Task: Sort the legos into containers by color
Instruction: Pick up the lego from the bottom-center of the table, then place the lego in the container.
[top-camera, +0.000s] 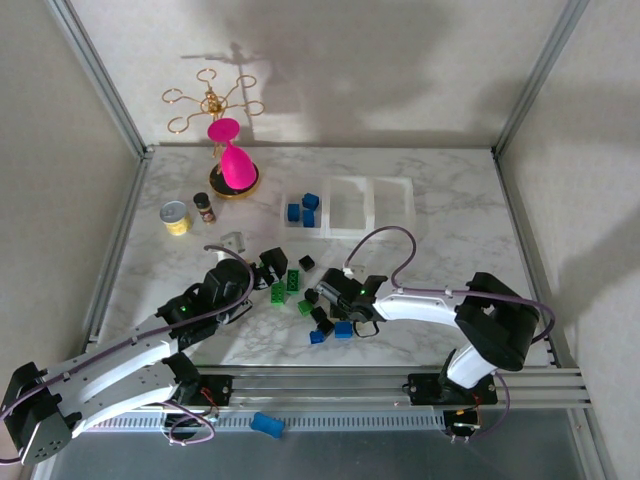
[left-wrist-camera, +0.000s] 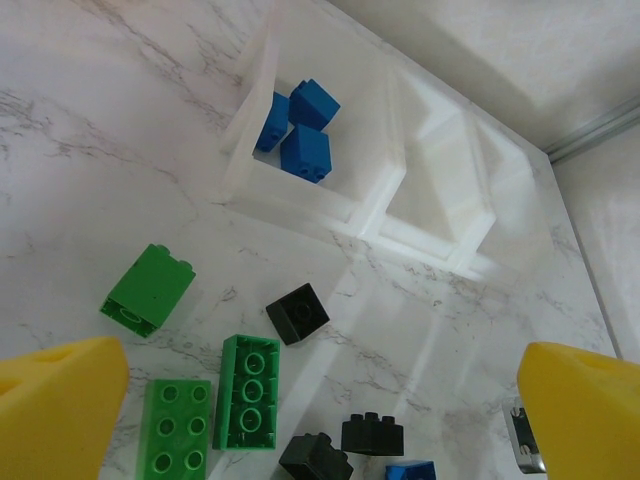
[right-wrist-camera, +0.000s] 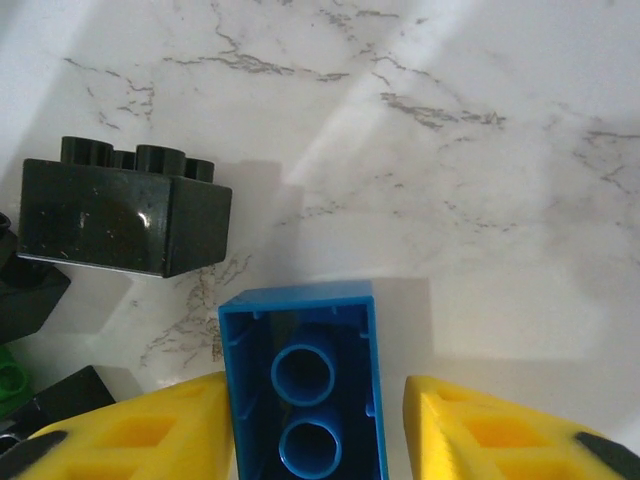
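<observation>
The containers are a clear three-compartment tray (top-camera: 369, 206); its left compartment holds three blue legos (top-camera: 303, 210), which the left wrist view shows too (left-wrist-camera: 305, 150). Loose green (left-wrist-camera: 248, 392), (left-wrist-camera: 148, 290) and black legos (left-wrist-camera: 297, 313), (left-wrist-camera: 372, 433) lie on the marble in front of it. My left gripper (left-wrist-camera: 320, 400) hovers open above that pile. My right gripper (right-wrist-camera: 315, 430) is low on the table with an upside-down blue lego (right-wrist-camera: 300, 380) between its yellow fingers. The left pad (right-wrist-camera: 150, 430) touches it; a narrow gap stays at the right pad (right-wrist-camera: 490, 430). A black lego (right-wrist-camera: 120, 215) lies just beyond.
A pink hourglass-shaped piece (top-camera: 234, 165) and a gold wire rack (top-camera: 212, 100) stand at the back left. A yellow tin (top-camera: 176, 217) and a small dark bottle (top-camera: 204, 207) sit near them. A larger blue block (top-camera: 266, 425) lies on the front rail.
</observation>
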